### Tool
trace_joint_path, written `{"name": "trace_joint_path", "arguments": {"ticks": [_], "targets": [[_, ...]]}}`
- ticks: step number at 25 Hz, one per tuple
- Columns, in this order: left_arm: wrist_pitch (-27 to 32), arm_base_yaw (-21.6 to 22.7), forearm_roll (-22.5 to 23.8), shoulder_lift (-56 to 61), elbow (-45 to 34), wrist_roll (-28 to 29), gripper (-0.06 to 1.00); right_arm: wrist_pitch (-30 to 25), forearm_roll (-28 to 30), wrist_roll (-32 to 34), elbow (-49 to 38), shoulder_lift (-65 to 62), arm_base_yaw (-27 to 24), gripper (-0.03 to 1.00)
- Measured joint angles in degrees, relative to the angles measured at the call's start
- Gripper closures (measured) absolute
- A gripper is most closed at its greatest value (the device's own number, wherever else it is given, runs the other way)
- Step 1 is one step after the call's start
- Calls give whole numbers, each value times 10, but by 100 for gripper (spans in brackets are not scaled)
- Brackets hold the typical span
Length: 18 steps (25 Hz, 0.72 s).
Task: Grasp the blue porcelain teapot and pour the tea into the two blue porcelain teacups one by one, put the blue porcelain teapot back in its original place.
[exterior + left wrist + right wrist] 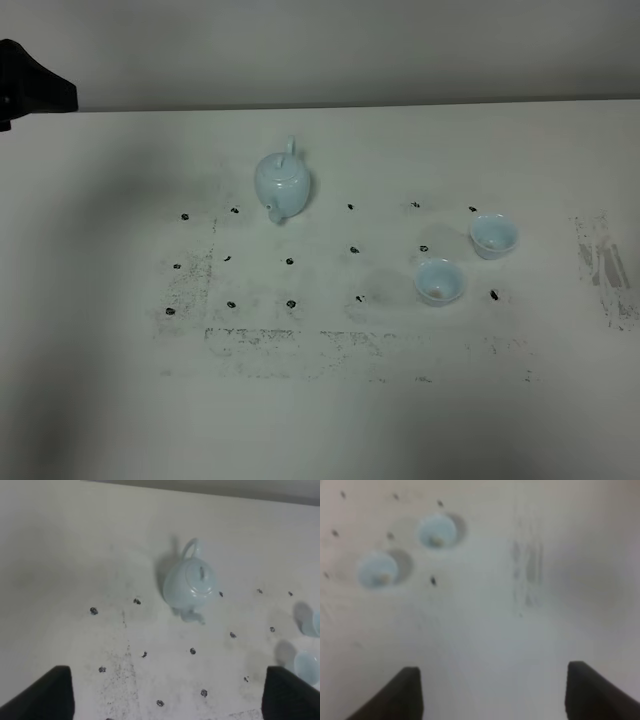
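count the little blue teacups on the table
2. One pale blue handleless porcelain teacup sits right of the round pale blue porcelain teapot; the matching second cup stands apart, nearer the camera and slightly left. None seems hidden.

teapot (283, 184): small, round, glossy pale blue; knobbed lid on; stands upright; loop handle on its far side, short spout on the side toward the high camera, turned slightly left.
near cup (439, 281): pale blue handleless bowl, upright, mouth up; paler inside with a small tan spot at the bottom; right of the teapot and nearer the camera, well apart from it.
far cup (494, 236): matching bowl, upright, same tan spot; further right of the teapot, just beside the near cup, not touching.
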<state>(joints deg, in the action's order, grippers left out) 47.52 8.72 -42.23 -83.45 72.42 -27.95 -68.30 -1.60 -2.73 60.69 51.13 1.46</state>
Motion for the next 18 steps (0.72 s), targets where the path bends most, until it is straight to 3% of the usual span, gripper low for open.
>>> {"name": "trace_joint_path", "arguments": {"ticks": [7,18], "targets": [[-2,0,-6,0,0,-10,22,74,56,15,-168,-135,0,39],[-3,0,-17,0,0,-14,22,66,37,17,-294,-279,0,39]]}}
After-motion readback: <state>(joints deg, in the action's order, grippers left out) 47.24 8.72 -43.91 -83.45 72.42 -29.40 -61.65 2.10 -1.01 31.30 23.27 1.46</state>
